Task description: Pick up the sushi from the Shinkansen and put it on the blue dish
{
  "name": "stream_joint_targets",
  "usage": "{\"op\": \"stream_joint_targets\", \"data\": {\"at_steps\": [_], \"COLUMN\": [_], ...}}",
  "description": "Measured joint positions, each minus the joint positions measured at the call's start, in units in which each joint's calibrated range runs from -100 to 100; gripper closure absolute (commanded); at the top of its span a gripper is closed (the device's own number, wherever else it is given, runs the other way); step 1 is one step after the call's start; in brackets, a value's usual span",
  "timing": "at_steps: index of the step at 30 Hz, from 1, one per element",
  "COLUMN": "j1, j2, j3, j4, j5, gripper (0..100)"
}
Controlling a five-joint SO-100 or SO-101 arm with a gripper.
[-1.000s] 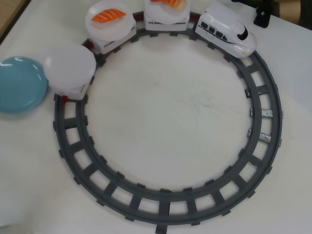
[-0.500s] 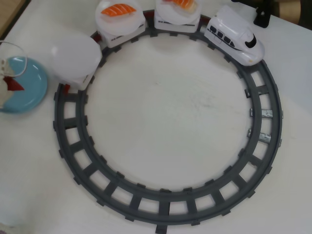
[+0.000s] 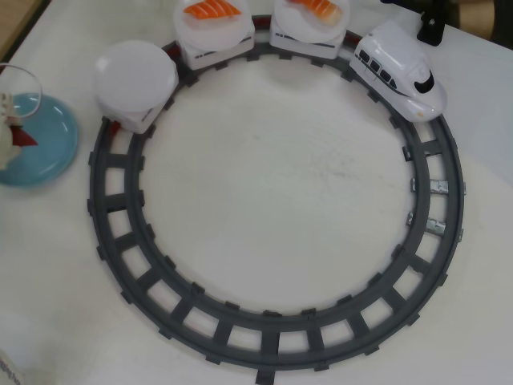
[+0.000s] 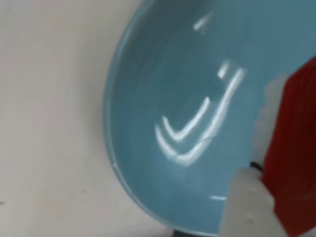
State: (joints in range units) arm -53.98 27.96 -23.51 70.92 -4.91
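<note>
Above the blue dish (image 4: 163, 89), the end effector (image 3: 10, 138) grips the sushi (image 4: 291, 158).

The overhead camera is looking straight down from well above the pale table (image 3: 264, 176), taking in the whole dark grey ring of toy railway track (image 3: 264, 327), with the white bullet train with black windows (image 3: 398, 70) running along the top of the picture. The round glossy light-blue plate (image 3: 50, 143) is lying at its left edge, partly cut off by the frame. The wrist camera is sitting very close above that same plate (image 4: 163, 89), facing down into its shiny bowl, so the plate is filling most of the picture and the table (image 4: 49, 118) is showing only on the left. The two views are sharing this plate, the held sushi and the table beside it.
</note>
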Motion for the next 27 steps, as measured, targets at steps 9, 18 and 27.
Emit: {"op": "stream_joint_targets", "data": {"at_steps": [9, 18, 27], "j1": [-0.1, -0.1, -0.1], "j2": [7.4, 10.5, 10.6], "j3": [-7.2, -9.4, -9.4], "j4": [0.0, 0.0, 0.0], "j5": [0.0, 0.0, 0.0], "gripper": [95, 90, 83]}}
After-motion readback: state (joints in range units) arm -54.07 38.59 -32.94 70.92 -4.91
